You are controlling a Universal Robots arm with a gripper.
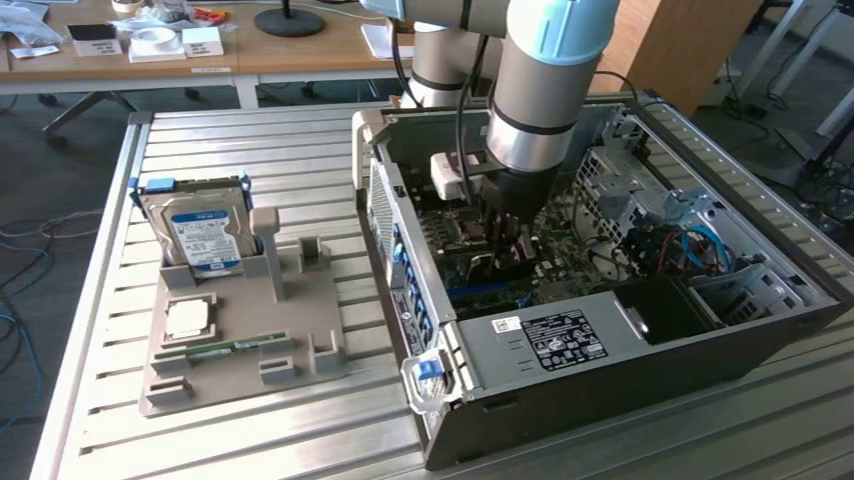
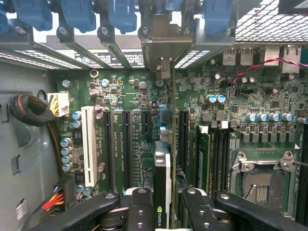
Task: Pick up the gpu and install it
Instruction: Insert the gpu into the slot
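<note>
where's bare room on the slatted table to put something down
Bare slats of the table lie behind the hard drive, and more in front of the grey parts tray. It is crowded inside the computer case, where the gripper holds the gpu over the motherboard.

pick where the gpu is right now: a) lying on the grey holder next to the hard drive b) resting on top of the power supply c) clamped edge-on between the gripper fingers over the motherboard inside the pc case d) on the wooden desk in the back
c: in the wrist view the gpu stands edge-on between the gripper fingers above the motherboard, and the exterior view shows the arm reaching down into the open case.
</note>
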